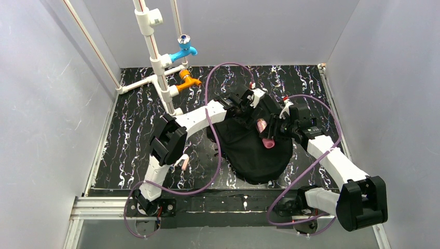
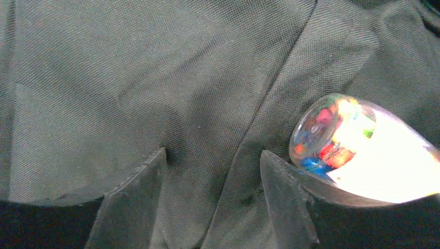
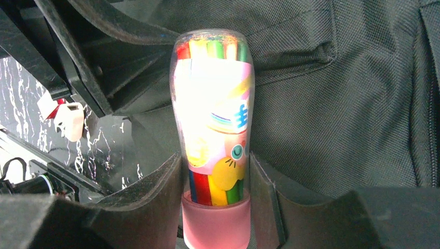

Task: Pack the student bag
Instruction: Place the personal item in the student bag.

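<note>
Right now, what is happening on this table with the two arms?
The two arms are packing the black student bag, which lies on the marbled table. The right gripper is shut on a clear tube of coloured markers with a pink cap and holds it over the bag. The left gripper is pressed against the bag's fabric with its fingers apart; whether it pinches any cloth is unclear. The tube is not yet inside the bag.

The student bag (image 1: pixel 254 153) is black woven fabric. The clear tube (image 3: pixel 212 135) holds red, yellow, green and orange pens, with a pink cap and cartoon label. The tabletop (image 1: pixel 135 119) is black, veined white. Far left, two taps: blue (image 1: pixel 182 51) and orange (image 1: pixel 188 81).
</note>
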Available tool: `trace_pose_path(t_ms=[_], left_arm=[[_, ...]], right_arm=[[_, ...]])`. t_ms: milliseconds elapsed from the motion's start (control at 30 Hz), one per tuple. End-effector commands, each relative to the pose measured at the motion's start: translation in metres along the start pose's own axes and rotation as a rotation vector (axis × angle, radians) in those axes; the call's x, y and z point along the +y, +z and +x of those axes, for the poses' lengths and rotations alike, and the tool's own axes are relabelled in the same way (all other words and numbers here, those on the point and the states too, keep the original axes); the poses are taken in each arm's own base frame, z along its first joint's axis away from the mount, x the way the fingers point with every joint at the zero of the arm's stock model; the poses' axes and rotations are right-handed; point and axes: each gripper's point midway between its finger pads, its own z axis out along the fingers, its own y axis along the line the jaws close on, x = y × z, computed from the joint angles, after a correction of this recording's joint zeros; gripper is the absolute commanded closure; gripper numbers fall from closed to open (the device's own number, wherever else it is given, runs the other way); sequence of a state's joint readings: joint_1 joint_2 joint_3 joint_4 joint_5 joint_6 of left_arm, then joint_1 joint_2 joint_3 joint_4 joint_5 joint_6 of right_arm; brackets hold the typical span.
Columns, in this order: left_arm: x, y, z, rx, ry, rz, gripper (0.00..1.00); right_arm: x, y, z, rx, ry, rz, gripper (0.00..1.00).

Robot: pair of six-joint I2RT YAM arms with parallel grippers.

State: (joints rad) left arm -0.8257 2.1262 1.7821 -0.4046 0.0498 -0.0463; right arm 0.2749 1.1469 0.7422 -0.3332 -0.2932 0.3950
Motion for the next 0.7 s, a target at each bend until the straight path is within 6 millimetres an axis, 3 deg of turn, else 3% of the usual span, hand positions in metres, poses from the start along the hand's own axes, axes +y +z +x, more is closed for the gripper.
trace_pose_path(t_ms=[0,133,233,367,533,667], left_arm=[[-0.023,-0.018,-0.004,-0.016,-0.046,0.154,0.45],[-0.052,-0.033,-0.005,0.009,-0.151,0.346,0.63],[-0.071,-0.042,-0.005,0.015,-0.234,0.482,0.63],[-0.091,-0.044,0.002,0.063,-0.308,0.618,0.63],[-0.099,-0.046,0.012,0.069,-0.328,0.638,0.69],[-0.118,-0.057,0.010,-0.012,-0.229,0.659,0.67]], right_arm=[[0.013,-0.010,-0.016,-0.066,-0.014,-0.044,0.99],[0.016,-0.018,-0.036,-0.102,0.019,0.000,0.99],[0.011,-0.018,-0.043,-0.110,0.044,0.040,0.99],[-0.009,-0.015,-0.036,-0.113,0.097,0.114,0.99],[-0.014,-0.009,-0.028,-0.117,0.168,0.099,0.99],[-0.015,-0.010,-0.027,-0.138,0.190,0.096,0.99]])
